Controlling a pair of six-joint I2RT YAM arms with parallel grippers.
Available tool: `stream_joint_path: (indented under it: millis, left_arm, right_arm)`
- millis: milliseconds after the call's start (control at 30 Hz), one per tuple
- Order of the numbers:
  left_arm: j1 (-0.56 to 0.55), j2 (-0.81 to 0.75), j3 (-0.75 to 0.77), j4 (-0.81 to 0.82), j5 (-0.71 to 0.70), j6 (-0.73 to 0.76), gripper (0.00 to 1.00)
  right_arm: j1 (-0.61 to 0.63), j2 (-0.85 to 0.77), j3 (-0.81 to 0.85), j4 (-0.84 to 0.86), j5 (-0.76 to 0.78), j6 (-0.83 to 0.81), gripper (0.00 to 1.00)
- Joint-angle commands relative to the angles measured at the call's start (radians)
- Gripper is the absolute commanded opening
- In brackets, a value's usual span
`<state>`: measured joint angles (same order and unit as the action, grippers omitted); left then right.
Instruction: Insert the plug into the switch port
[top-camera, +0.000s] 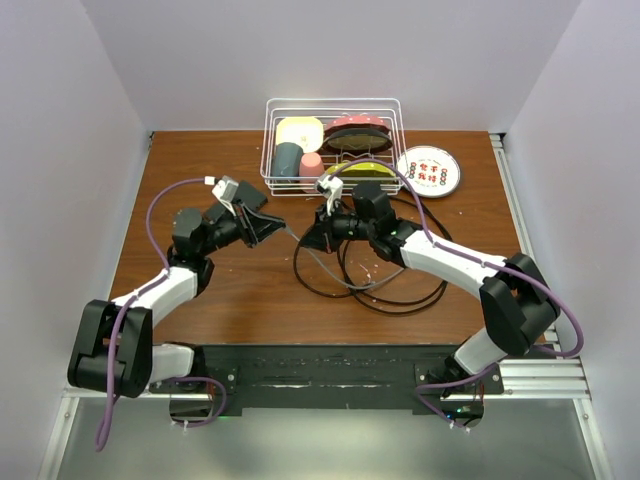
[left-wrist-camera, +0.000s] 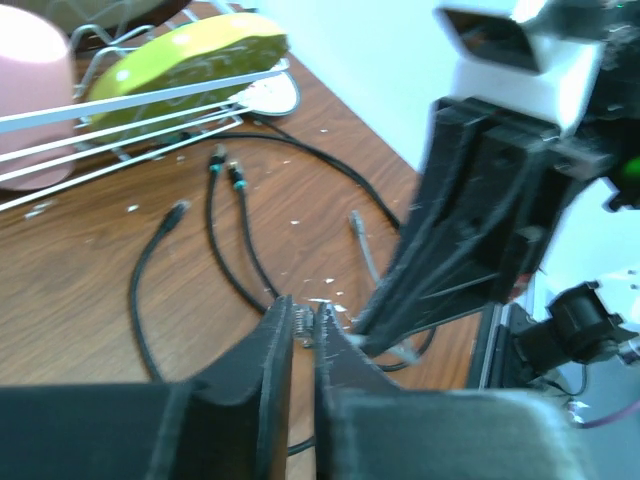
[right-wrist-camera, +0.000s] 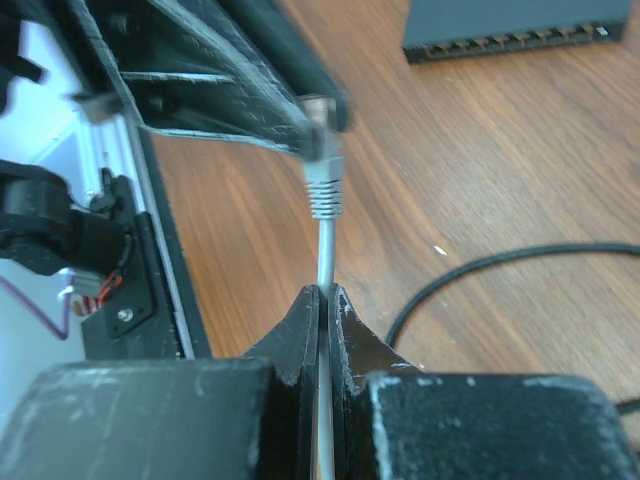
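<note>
- Fingers (right-wrist-camera: 300, 330) of the right gripper (right-wrist-camera: 324, 292) are pressed together on a grey cable (right-wrist-camera: 325, 250), a little way behind its plug (right-wrist-camera: 323, 170).
- Left gripper (left-wrist-camera: 305, 315) reaches in from the opposite side, its fingers nearly shut and pinching the tip of the plug.
- Plug and cable hang above the table, stretched straight between the two grippers near the middle of the table.
- Right wrist view shows the switch (right-wrist-camera: 510, 25) lying flat on the wood beyond the plug and off to its right, well apart from it. Its row of sockets faces the camera.
- Bare wood lies between the plug and the switch. The left gripper's dark fingers cross the view just above the plug.
- Black cables (top-camera: 400, 295) lie in loose loops under and in front of the right arm, with several free ends near the grippers.
- White wire dish rack (top-camera: 268, 140) stands at the far edge, holding a yellow-green bowl (left-wrist-camera: 190, 60), a pink cup (left-wrist-camera: 35, 90) and other dishes.
- Round white plate (top-camera: 428, 170) with red characters lies flat just to the right of the rack.
- Brown wooden table (top-camera: 250, 300) carries small white specks.
- Pale walls close in on three sides, and a metal rail (top-camera: 540, 375) runs along the near edge.
</note>
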<state>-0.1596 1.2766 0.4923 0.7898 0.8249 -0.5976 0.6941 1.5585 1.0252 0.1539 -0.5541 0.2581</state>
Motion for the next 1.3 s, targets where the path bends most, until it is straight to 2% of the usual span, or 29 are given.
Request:
stream_joint_path:
  millis: [0,100,167,200,300,400,433,600,833,1133,1267]
  left_arm:
    - [-0.018,-0.002,0.029,0.049,0.017,-0.005,0.0]
    - [-0.021,-0.002,0.032,0.052,0.016,-0.014,0.0]
    - [-0.024,-0.006,0.035,0.052,0.014,-0.021,0.0]
    - [-0.026,-0.01,0.035,0.051,0.01,-0.024,0.0]
    - [-0.029,-0.02,0.042,0.031,-0.01,-0.03,0.0]
    - [-0.029,-0.031,0.052,-0.001,-0.038,-0.034,0.0]
    - [-0.029,-0.034,0.063,-0.018,-0.05,-0.037,0.0]
    - [-0.031,-0.052,0.107,-0.166,-0.145,-0.057,0.0]
    - [-0.034,-0.089,0.158,-0.3,-0.23,-0.087,0.0]
    - [-0.034,-0.105,0.161,-0.304,-0.222,-0.096,0.0]
    - [-0.034,-0.108,0.161,-0.302,-0.219,-0.097,0.0]
  right_arm:
    - [0.002,-0.028,0.007,0.065,-0.007,0.017,0.0]
    - [0.002,-0.028,0.009,0.065,0.002,0.017,0.0]
    - [0.004,-0.029,0.015,0.065,0.028,0.024,0.15]
    - [0.004,-0.031,0.018,0.064,0.034,0.026,0.32]
    - [0.01,-0.035,0.032,0.062,0.085,0.012,0.57]
    - [0.048,-0.044,0.061,0.018,0.206,-0.034,0.72]
    - [0.064,-0.046,0.078,-0.006,0.236,-0.051,0.75]
    - [0.157,-0.034,0.11,-0.054,0.48,-0.109,0.77]
    - [0.226,-0.012,0.125,-0.05,0.678,-0.135,0.72]
    - [0.235,0.001,0.131,0.009,0.755,-0.131,0.68]
    - [0.237,0.025,0.157,0.015,0.738,-0.138,0.59]
